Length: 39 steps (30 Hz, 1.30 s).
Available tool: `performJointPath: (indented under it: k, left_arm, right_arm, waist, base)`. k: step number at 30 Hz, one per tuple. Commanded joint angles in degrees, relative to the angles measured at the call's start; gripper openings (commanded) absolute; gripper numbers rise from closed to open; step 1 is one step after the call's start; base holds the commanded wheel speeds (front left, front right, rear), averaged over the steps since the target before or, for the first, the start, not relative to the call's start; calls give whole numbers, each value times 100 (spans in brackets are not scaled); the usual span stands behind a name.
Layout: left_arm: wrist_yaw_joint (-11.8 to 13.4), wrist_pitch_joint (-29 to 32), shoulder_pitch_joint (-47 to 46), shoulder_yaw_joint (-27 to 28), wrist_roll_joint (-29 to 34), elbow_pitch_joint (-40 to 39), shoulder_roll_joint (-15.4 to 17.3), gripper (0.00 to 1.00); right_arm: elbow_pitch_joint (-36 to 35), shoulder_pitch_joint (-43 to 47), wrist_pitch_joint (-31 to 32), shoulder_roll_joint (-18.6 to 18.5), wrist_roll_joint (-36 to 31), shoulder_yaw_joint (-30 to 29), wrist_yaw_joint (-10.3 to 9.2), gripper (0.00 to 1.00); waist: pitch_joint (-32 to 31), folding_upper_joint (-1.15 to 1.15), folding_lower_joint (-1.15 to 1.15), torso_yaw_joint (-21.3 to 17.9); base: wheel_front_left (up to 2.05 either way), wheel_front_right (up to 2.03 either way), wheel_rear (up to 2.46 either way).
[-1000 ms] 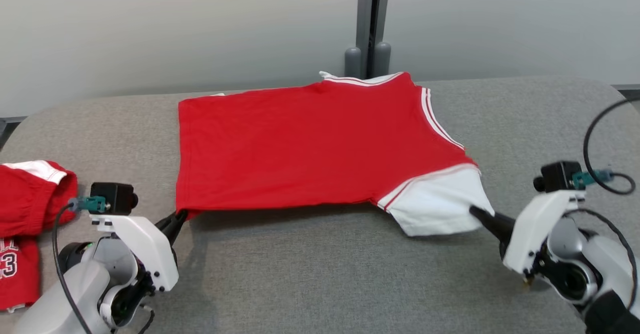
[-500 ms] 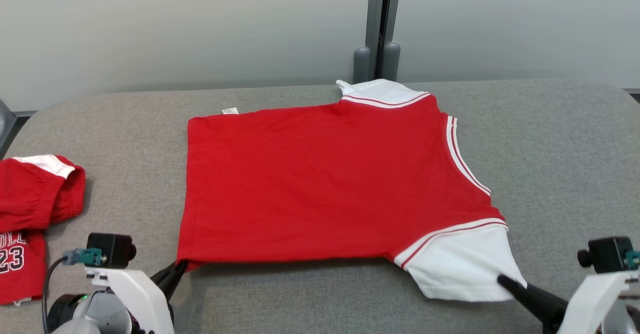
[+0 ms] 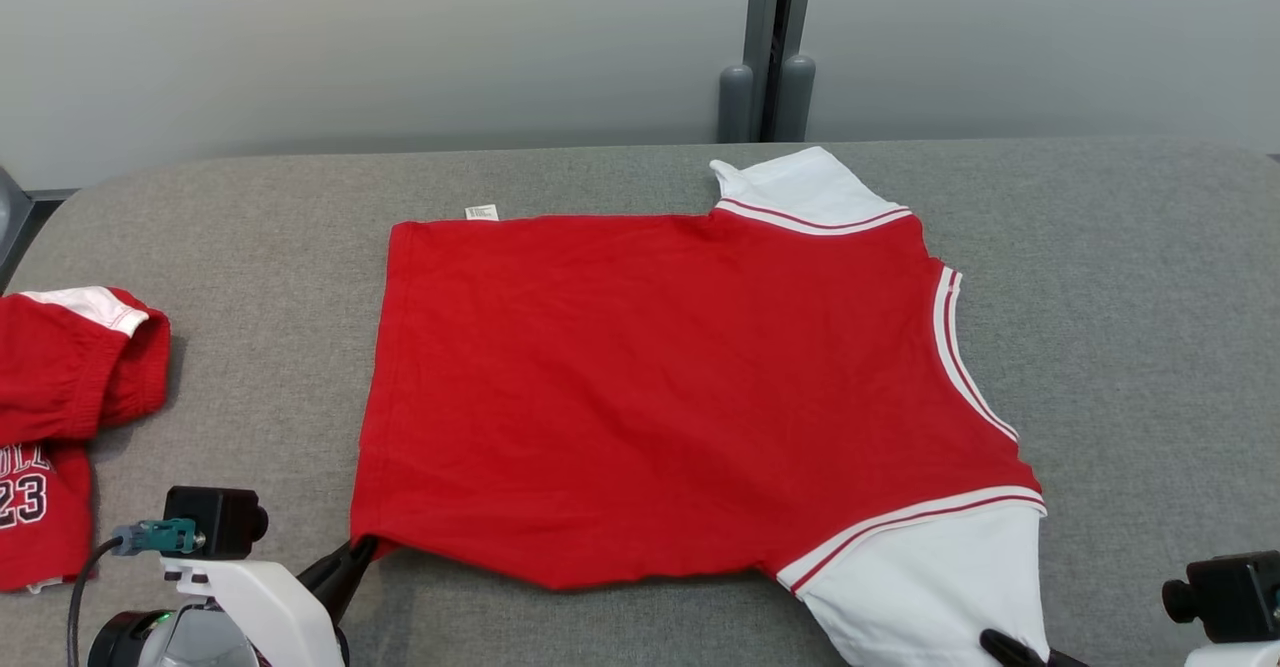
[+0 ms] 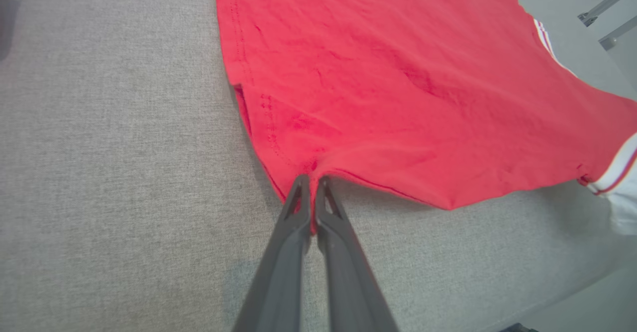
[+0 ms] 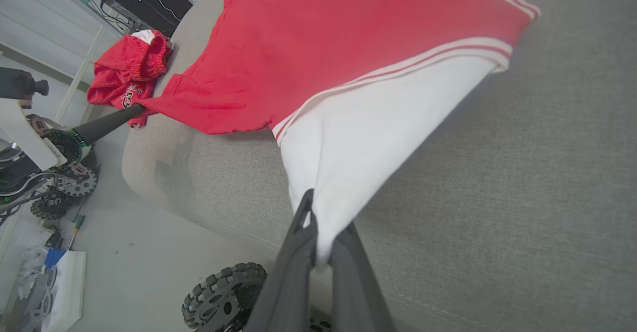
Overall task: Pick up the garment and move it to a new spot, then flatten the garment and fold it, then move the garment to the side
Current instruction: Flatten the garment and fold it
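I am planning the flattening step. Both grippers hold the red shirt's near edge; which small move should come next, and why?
Probably lower both grippers to the table, then open. The left gripper is shut on the hem corner, the right gripper on the white sleeve; the red shirt lies almost flat, only its near edge looks raised, casting shadow.

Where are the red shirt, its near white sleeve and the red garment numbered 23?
red shirt (image 3: pixel 650 387): head view, middle of the red body.
near white sleeve (image 3: pixel 920 587): head view, middle of the white panel.
red garment numbered 23 (image 3: pixel 60 377): head view, its bunched upper part.
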Motion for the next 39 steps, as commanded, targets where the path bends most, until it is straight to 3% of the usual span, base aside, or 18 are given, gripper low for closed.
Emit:
performJointPath:
  k: [1, 9, 17, 30, 39]
  left_arm:
    - [31, -8, -17, 32, 31, -28, 22, 0]
    - [41, -158, -217, 132, 106, -73, -31, 0]
    - [8, -173, -397, 124, 179, -35, -84, 0]
    - [-39, -395, -753, 180, 414, 2, -168, 0]
    - [-212, -504, -1224, 193, 522, 548, -423, 0]
  right_arm:
    - [-145, 48, 168, 153, -113, -106, 5, 0]
    - [-601, -368, 666, 928, -626, -555, 5, 0]
    - [-301, -777, 574, 1178, -831, -794, 5, 0]
    - [148, -1612, 216, 1108, -1132, -812, 5, 0]
    - [760, -2389, 17, 911, -1046, -867, 5, 0]
  waist:
    - [31, 0, 0, 2]
    - [132, 0, 0, -8]
    - [202, 0, 0, 15]
    - [534, 0, 0, 10]
    - [806, 0, 0, 11]
  base:
    - [0, 0, 0]
    - [0, 0, 0]
    - [0, 0, 0]
    - [0, 0, 0]
    - [0, 0, 0]
